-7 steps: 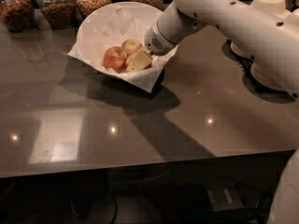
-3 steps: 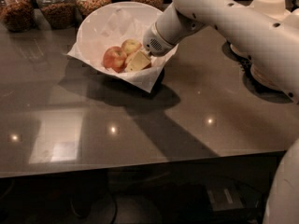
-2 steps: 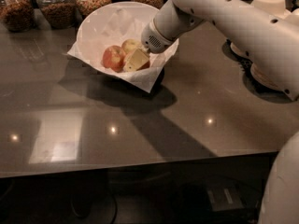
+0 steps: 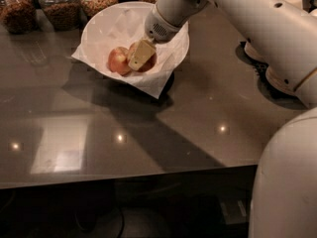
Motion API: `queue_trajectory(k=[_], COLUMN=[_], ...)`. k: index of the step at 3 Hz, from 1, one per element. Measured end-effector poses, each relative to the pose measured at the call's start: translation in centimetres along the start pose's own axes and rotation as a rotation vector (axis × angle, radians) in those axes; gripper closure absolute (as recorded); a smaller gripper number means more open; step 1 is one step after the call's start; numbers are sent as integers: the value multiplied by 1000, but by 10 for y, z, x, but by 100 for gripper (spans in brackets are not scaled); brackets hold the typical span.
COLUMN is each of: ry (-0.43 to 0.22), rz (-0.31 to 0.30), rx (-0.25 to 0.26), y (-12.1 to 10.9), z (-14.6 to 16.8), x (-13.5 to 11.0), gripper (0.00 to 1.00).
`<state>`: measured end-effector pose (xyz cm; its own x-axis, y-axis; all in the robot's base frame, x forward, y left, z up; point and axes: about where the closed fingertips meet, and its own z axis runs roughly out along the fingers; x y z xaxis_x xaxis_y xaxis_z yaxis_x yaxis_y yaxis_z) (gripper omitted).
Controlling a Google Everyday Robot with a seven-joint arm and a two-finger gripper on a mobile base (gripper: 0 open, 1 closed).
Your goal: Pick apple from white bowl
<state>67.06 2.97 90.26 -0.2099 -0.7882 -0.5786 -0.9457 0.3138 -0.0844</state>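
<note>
Since the hand (image 4: 139, 56) hangs low inside the white bowl (image 4: 101, 24) on the worktop (image 4: 188, 128), the apple (image 4: 118, 60) lies just beside it at 9 o'clock, with a redder apple (image 4: 149, 63) at 3 o'clock. Whether the hand is apart or clamped, I cannot tell.

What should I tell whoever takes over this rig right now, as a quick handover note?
Tool: down inside the white bowl, lying across the darker red apple.
Apple: in the bowl on the paper lining, beside the tool on the camera's left, not lifted.
Done: the reach into the bowl.
Left: grasp the apple, not the darker one, and lift it out.
</note>
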Motion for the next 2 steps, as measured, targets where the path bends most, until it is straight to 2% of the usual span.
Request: queue_trajectory(k=[2], ry=[71], rz=[-85], rx=[-13], y=[-5], z=[-34], x=[-17], gripper=[100])
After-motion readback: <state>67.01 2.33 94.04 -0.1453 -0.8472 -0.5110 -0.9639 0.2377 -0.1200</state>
